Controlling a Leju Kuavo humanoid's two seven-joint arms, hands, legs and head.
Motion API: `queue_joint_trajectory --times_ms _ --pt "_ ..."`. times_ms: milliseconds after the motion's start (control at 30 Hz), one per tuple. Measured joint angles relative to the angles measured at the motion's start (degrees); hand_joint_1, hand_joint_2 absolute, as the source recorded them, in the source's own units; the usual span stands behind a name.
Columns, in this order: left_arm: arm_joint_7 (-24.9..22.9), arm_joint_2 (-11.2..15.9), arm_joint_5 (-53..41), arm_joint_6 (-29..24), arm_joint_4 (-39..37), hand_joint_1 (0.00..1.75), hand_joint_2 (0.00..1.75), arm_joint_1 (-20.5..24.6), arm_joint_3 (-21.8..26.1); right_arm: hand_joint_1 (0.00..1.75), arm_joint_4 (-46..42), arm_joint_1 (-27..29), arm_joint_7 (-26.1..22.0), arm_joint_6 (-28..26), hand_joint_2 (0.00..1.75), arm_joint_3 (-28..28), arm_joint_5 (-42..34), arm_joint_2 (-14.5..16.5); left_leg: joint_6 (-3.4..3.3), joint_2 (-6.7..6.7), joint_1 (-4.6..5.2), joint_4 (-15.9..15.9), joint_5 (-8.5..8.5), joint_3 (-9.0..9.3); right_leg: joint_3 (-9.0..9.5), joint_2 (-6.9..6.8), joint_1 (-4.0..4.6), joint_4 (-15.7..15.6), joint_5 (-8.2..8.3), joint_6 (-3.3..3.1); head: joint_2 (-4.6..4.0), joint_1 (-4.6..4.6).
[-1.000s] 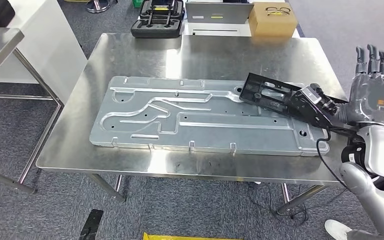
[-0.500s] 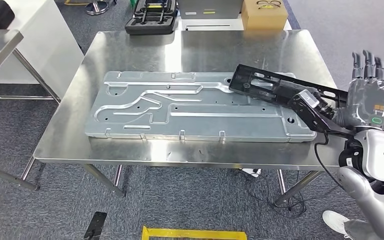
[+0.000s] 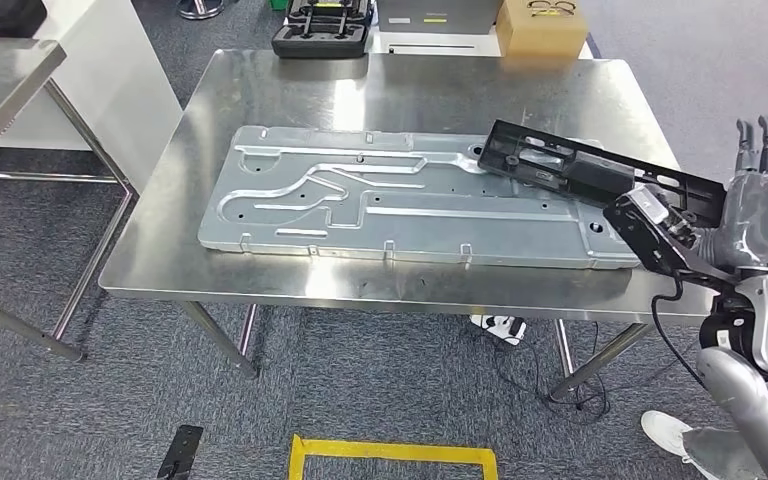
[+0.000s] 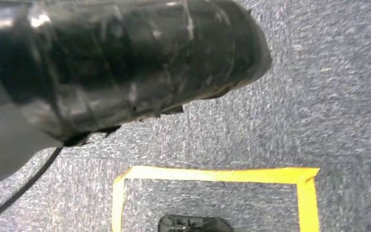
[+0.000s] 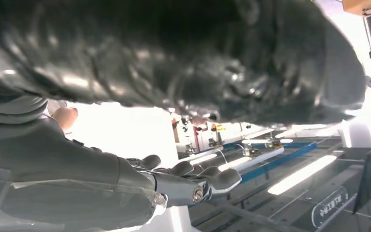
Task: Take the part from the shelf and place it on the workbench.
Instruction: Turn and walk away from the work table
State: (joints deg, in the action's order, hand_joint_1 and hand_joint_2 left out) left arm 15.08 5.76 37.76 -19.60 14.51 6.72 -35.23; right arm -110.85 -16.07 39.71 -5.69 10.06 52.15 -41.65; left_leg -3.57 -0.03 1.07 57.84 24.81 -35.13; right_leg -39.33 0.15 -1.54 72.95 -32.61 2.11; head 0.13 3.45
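Cardboard box (image 3: 542, 27) beside black case (image 3: 321, 27); yellow floor tape (image 3: 392, 455)

- Grey carpet (image 3: 380, 390) is covering the floor around the steel tabletop (image 3: 260, 130), which is standing on slanted metal legs (image 3: 222, 340).
- Yellow tape (image 3: 392, 455) is marking a rectangle on the carpet in front of it.
- A white cabinet (image 3: 90, 70) and a second steel table (image 3: 0, 85) are standing to the left.
- A cardboard box (image 3: 543, 25) and a black case (image 3: 320, 30) are sitting beyond the far edge.
- Long ceiling lights (image 5: 302, 175) are glowing overhead.
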Motion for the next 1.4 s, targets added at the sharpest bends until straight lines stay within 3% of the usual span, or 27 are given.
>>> queue_joint_trajectory --times_ms 67,133,233,267,333,400,433,467,500,533,600,633,700,767,833,867,933,967,1000,1067,1133,1167,1233,1300,1400 --pt "0.0 -0.02 0.0 0.01 -0.01 0.0 0.0 -0.08 0.0 0.0 -0.11 0.21 0.0 -0.01 0.0 -0.55 0.0 -0.2 0.27 -0.03 -0.03 1.12 -0.18 -1.29 4.88 -0.1 -0.1 -6.94 2.08 0.07 0.0 0.02" --pt "-0.01 -0.03 -0.01 0.01 -0.02 0.0 0.0 -0.12 0.0 0.0 -0.36 0.54 0.0 -0.02 0.0 -1.17 0.0 -0.46 0.67 -0.13 0.06 2.16 -0.3 -2.13 7.28 -0.04 0.14 -11.08 3.06 -0.34 0.0 0.04" --pt "-0.07 -0.05 -0.02 -0.02 -0.03 0.0 0.0 -0.2 0.0 0.0 -0.61 1.1 0.0 0.0 0.0 -1.74 -0.08 -0.73 1.55 -0.3 0.01 2.69 -0.78 -2.72 6.77 0.07 0.32 -11.66 3.66 -1.51 0.0 0.06" --pt "-0.09 -0.04 -0.01 -0.04 -0.03 0.0 0.0 -0.22 0.0 0.0 -0.73 1.27 0.01 0.03 0.0 -1.91 -0.39 -0.74 1.92 -0.31 -0.09 3.17 -0.23 -3.09 6.48 0.06 0.26 -11.72 4.12 -1.93 0.0 0.11" --pt "-0.09 -0.02 0.02 -0.11 -0.04 0.0 0.0 -0.26 0.0 0.0 -1.05 1.82 0.02 0.07 0.0 -2.43 -1.55 -0.77 2.67 -0.27 -0.4 6.81 3.39 -4.49 5.61 -0.02 0.15 -11.94 5.1 -2.6 0.0 0.19" --pt "-0.07 -0.03 0.12 -0.17 -0.04 0.0 0.0 -0.29 0.0 0.0 -1.27 2.78 0.02 -0.02 0.0 -2.96 -2.75 -0.79 3.23 -0.26 -0.77 13.5 8.18 -6.36 4.46 -0.06 0.26 -11.94 5.98 -2.82 0.0 0.24" --pt "-0.07 -0.03 0.2 -0.17 -0.04 0.0 0.0 -0.32 0.0 0.0 -1.32 3.39 0.02 -0.13 0.0 -3.18 -3.12 -0.8 3.37 -0.26 -0.94 16.17 9.43 -6.77 3.84 -0.08 0.35 -11.93 6.43 -2.82 0.0 0.25" --pt "-0.07 -0.05 0.28 -0.17 -0.04 0.0 0.0 -0.35 0.0 0.0 -1.34 3.97 0.02 -0.25 0.0 -3.38 -3.35 -0.81 3.4 -0.26 -1.05 17.25 9.56 -6.41 3.22 -0.1 0.43 -11.91 6.88 -2.8 0.0 0.24" --pt "-0.07 -0.07 0.34 -0.16 -0.04 0.0 0.0 -0.37 0.0 0.0 -1.37 4.47 0.02 -0.37 0.0 -3.6 -3.48 -0.84 3.3 -0.26 -1.1 16.27 8.68 -5.02 2.62 -0.1 0.49 -11.9 7.35 -2.77 0.0 0.24" --pt "-0.06 -0.08 0.39 -0.16 -0.04 0.0 0.0 -0.36 0.0 0.0 -1.4 4.86 0.02 -0.47 0.0 -3.84 -3.57 -0.86 3.08 -0.27 -1.09 13.32 7.3 -2.61 2.06 -0.08 0.54 -11.9 7.81 -2.71 0.0 0.23" --pt "-0.04 -0.04 0.44 -0.16 -0.04 0.0 0.0 -0.23 0.0 0.0 -1.56 5.42 0.02 -0.59 0.0 -4.35 -3.63 -1.05 2.48 -0.3 -0.84 5.24 6.04 2.95 1.28 -0.02 0.52 -11.96 8.68 -2.46 0.0 0.22" --pt "-0.03 -0.01 0.46 -0.16 -0.04 0.0 0.0 -0.16 0.0 0.0 -1.65 5.61 0.02 -0.62 0.0 -4.52 -3.64 -1.14 2.29 -0.31 -0.66 2.38 6.06 4.84 1.09 0.01 0.51 -12.01 8.98 -2.31 0.0 0.21" --pt "-0.02 0.03 0.49 -0.16 -0.04 0.0 0.0 -0.1 0.0 0.0 -1.76 5.84 0.02 -0.65 0.0 -4.68 -3.65 -1.24 2.21 -0.31 -0.42 0.57 6.39 6.02 0.98 0.03 0.52 -12.12 9.25 -2.09 0.0 0.17" --pt "-0.01 0.02 0.48 -0.16 -0.04 0.0 0.0 -0.11 0.0 0.0 -1.77 5.84 0.02 -0.66 0.0 -4.7 -3.65 -1.26 2.23 -0.31 -0.4 0.63 6.3 6.01 1.02 0.03 0.49 -12.18 9.29 -2.07 0.0 0.15" --pt "0.03 0.05 0.5 -0.17 -0.04 0.0 0.0 -0.1 0.0 0.0 -1.83 6.11 0.02 -0.72 0.0 -4.85 -3.69 -1.31 1.95 -0.33 -0.06 0.44 5.56 5.72 1.26 -0.02 0.18 -12.68 9.83 -1.61 0.0 0.21" --pt "0.1 0.09 0.54 -0.15 -0.04 0.0 0.0 -0.07 0.0 0.0 -1.89 6.53 0.02 -0.8 0.0 -5.13 -3.72 -1.44 1.4 -0.2 0.06 -0.37 4.38 5.48 1.03 -0.04 0.05 -12.19 8.96 -1.27 0.0 0.19" --pt "0.27 0.14 0.61 -0.08 -0.04 0.0 0.0 -0.02 0.0 0.0 -2.04 7.6 0.02 -0.94 0.0 -5.94 -3.79 -1.69 0.3 0.13 0.19 -1.76 1.38 3.66 -0.69 -0.01 -0.05 -4.78 3.58 -0.55 0.0 0.05" --pt "0.35 0.14 0.62 -0.04 -0.04 0.0 0.0 -0.03 0.0 0.0 -2.11 8.01 0.02 -0.99 0.0 -6.32 -3.8 -1.81 -0.03 0.3 0.07 -2.14 -0.02 2.46 -1.17 0.0 -0.01 -0.95 1.15 -0.37 0.0 -0.05" --pt "0.37 0.11 0.62 -0.03 -0.04 0.0 0.0 -0.05 0.0 0.0 -2.15 8.2 0.02 -0.99 0.0 -6.57 -3.8 -1.83 0.04 0.32 0.02 -1.77 -0.75 1.11 -0.69 0.0 -0.08 1.33 0.47 -0.17 0.0 -0.08" --pt "0.37 0.06 0.62 -0.03 -0.04 0.0 0.0 -0.08 0.0 0.0 -2.2 8.28 0.02 -1.0 0.0 -6.91 -3.8 -1.89 0.44 0.31 -0.15 -0.51 -1.4 -0.89 3.99 -0.07 -0.41 -3.98 2.86 0.25 0.0 -0.09" --pt "0.39 0.04 0.61 -0.03 -0.04 0.0 0.0 -0.11 0.0 0.0 -2.38 8.31 0.04 -1.05 0.0 -7.17 -3.81 -2.06 0.98 0.24 -0.1 1.15 -1.7 -2.58 8.49 -0.07 -0.32 -10.56 2.62 0.26 0.0 -0.08" --pt "0.4 0.04 0.61 -0.03 -0.04 0.0 0.0 -0.15 0.0 0.0 -2.49 8.34 0.04 -1.1 0.0 -7.29 -3.81 -2.13 1.25 0.18 -0.03 1.76 -1.88 -3.04 9.39 -0.01 -0.22 -12.15 1.98 0.06 0.0 -0.1" --pt "0.41 0.03 0.61 -0.02 -0.07 0.0 0.0 -0.25 0.0 0.0 -2.7 8.46 0.06 -1.21 0.0 -7.5 -3.83 -2.19 1.89 0.04 -0.05 2.1 -2.5 -3.48 9.04 0.02 -0.03 -12.35 2.17 -0.74 0.0 -0.17" --pt "0.41 0.03 0.61 -0.01 -0.11 0.0 0.0 -0.31 0.0 0.0 -2.89 8.49 0.06 -1.28 0.0 -7.69 -3.83 -2.23 2.65 -0.05 -0.36 3.14 -1.18 -4.32 8.18 -0.11 -0.03 -12.49 3.18 -1.61 0.0 -0.17" --pt "0.41 0.03 0.6 -0.01 -0.13 0.0 0.0 -0.34 0.0 0.0 -3.26 8.53 0.05 -1.3 0.0 -8.04 -3.83 -2.28 3.63 -0.03 -0.8 11.22 6.7 -6.79 5.95 -0.2 0.04 -12.6 5.16 -2.42 0.0 0.02"
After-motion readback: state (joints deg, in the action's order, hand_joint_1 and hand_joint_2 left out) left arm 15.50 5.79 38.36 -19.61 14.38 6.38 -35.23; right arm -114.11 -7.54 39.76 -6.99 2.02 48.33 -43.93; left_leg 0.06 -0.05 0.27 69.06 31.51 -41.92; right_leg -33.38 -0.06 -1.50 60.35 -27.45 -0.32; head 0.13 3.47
